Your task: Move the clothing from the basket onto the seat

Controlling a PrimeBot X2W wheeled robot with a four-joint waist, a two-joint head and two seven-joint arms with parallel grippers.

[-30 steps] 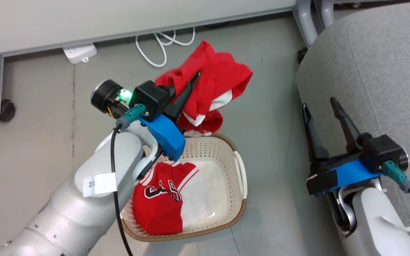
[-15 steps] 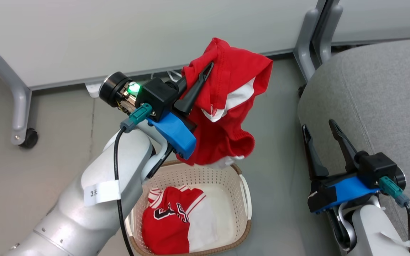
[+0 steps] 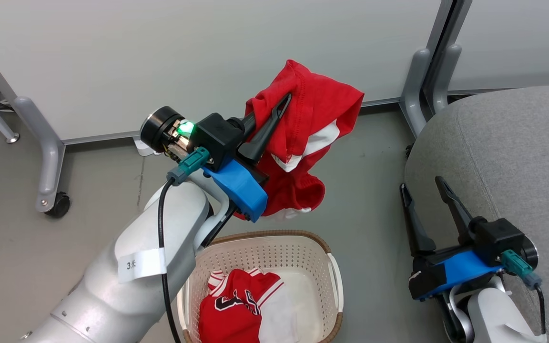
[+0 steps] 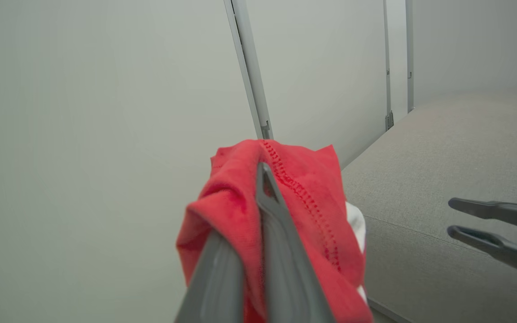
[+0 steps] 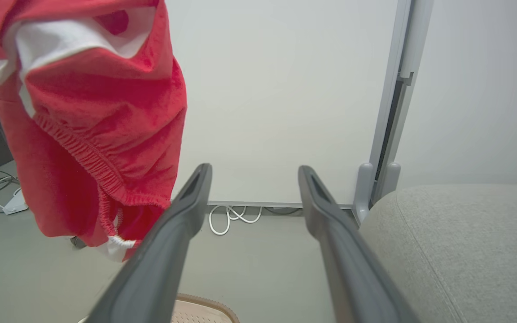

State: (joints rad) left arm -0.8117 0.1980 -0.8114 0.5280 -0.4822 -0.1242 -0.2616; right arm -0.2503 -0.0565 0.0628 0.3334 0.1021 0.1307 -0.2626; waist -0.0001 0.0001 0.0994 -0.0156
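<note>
Lifted clear of the basket (image 3: 279,237) now, the pair of red shorts (image 3: 312,119) hangs from the left gripper (image 3: 279,108) with bare floor showing between its hem and the brown rim, where a second ago it hung right at that rim. The head camera has tilted up as well.

In the head view the left jaws pinch a fold near the shorts' top. The jersey (image 3: 236,309) lies in the basket, and the right gripper (image 3: 421,184) sits beside the seat (image 3: 517,157), jaws spread and empty.

In the left wrist view the two fingers press together on red cloth, with the grey seat ahead to the right.

In the right wrist view the pair of shorts dangles at upper left, apart from the spread fingers.

Extraction looks done. What remains is the carry across to the seat, then the jersey.
</note>
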